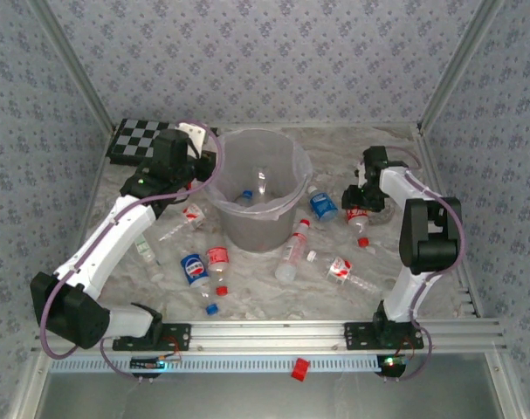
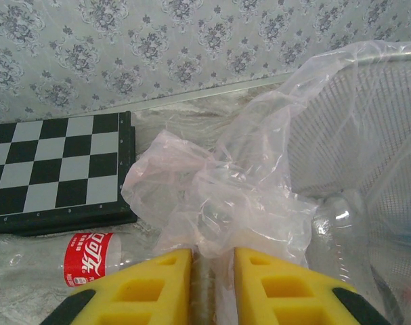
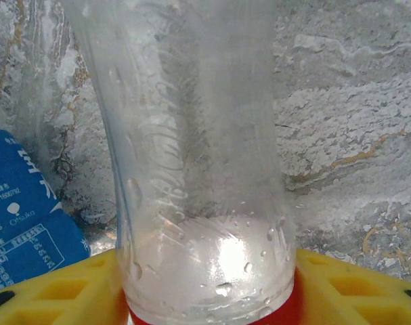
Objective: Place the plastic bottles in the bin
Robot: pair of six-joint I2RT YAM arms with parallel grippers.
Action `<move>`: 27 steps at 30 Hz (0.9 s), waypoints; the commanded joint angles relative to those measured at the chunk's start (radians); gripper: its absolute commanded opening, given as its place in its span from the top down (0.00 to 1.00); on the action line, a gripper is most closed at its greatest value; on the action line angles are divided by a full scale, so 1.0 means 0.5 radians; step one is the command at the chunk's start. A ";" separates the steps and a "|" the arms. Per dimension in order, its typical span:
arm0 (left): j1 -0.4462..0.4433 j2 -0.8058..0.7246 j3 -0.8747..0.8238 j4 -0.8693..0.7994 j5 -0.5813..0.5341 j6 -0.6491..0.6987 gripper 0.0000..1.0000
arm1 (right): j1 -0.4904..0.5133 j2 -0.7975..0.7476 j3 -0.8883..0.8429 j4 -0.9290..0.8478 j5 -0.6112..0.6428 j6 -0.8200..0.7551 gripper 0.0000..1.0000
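- Top external view: the left gripper sits against the left rim of the bin. The right gripper is low over the table on the bin's other side.
- Left wrist view: the yellow fingers are drawn close together. The film of the clear bag runs down into the narrow gap between them, so the left gripper looks clenched on the bag.
- Ahead and to the right of those fingers rises the bin's wall. Ahead and to the left lies the chequered board.
- A red-labelled bottle lies on its side just left of the left finger, in front of the board's near edge.
- Right wrist view: the right gripper's yellow fingers are closing on both sides of a clear bottle, which is not yet clamped between them. A red band shows at the bottle's lower end, and its body stretches away ahead of the fingertips.
- Just left of that gripper lies a blue-labelled bottle, close beside the clear one.
- More plastic bottles lie scattered on the table between the two arms, nearer the bases than either gripper.
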 commanded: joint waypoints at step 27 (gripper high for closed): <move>-0.046 -0.004 -0.079 -0.044 -0.005 0.002 0.77 | 0.201 -0.862 0.962 -0.565 -0.827 0.603 0.69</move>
